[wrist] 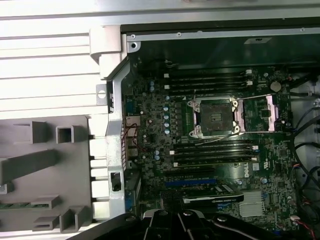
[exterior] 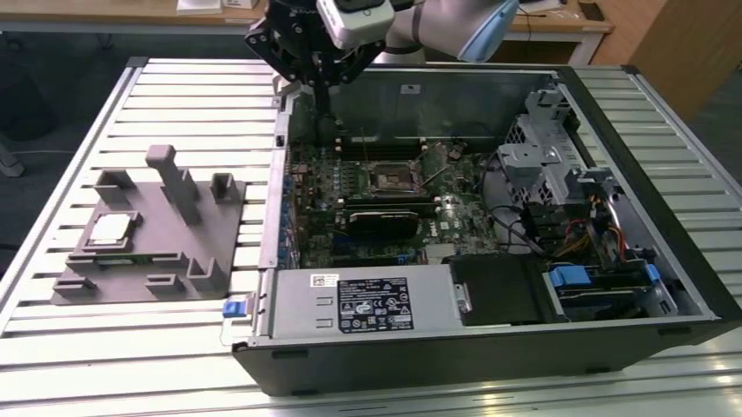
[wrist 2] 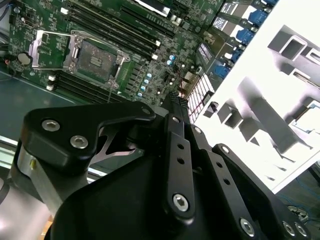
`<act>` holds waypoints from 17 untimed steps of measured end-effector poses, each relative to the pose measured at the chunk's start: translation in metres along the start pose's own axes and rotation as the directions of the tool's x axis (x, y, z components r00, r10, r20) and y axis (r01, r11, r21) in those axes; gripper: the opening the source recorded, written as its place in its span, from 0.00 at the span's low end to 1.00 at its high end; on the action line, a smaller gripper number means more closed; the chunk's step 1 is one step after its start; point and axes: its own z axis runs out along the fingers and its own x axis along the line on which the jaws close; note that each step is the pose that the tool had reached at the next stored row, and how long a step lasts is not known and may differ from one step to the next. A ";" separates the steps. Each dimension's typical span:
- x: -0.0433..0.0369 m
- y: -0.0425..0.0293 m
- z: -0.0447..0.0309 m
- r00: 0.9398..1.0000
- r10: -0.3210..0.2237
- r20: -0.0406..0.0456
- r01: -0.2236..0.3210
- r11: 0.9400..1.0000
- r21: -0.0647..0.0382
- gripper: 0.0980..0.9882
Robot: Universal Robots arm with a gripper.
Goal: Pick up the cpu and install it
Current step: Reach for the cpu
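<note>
My closed, empty black pincer (exterior: 326,109) hangs over the open computer case's (exterior: 487,360) far corner, the flat silvery square cpu (exterior: 110,228) well toward the exterior view's left.

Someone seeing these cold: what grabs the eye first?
The open computer case dominates, its motherboard bared with the open socket frame near the middle. On the exterior view's left sits a grey plastic block with the cpu lying on it, not yet picked up. The gripper hangs above the case's far corner on that same side.
</note>
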 end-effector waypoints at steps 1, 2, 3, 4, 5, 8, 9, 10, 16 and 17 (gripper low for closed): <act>0.0002 0.0000 0.0001 1.000 0.000 0.000 0.000 1.000 0.000 0.01; 0.0005 0.0000 0.0001 1.000 0.000 0.000 0.000 1.000 0.000 0.01; 0.0008 -0.0001 0.0002 1.000 0.000 0.000 0.000 1.000 0.000 0.01; 0.0010 -0.0001 0.0003 1.000 0.000 0.000 0.000 1.000 0.000 0.01; 0.0011 -0.0001 0.0003 1.000 0.000 0.000 0.000 1.000 0.000 0.01; 0.0016 -0.0002 0.0006 1.000 0.000 0.000 0.000 1.000 0.000 0.01; 0.0018 -0.0002 0.0007 1.000 0.000 0.000 0.000 1.000 0.000 0.01; 0.0020 -0.0002 0.0008 1.000 0.000 0.000 0.000 1.000 0.000 0.01; 0.0031 -0.0003 0.0016 1.000 0.000 -0.001 0.000 1.000 0.000 0.01; 0.0034 -0.0003 0.0017 1.000 0.000 -0.001 0.000 1.000 0.000 0.01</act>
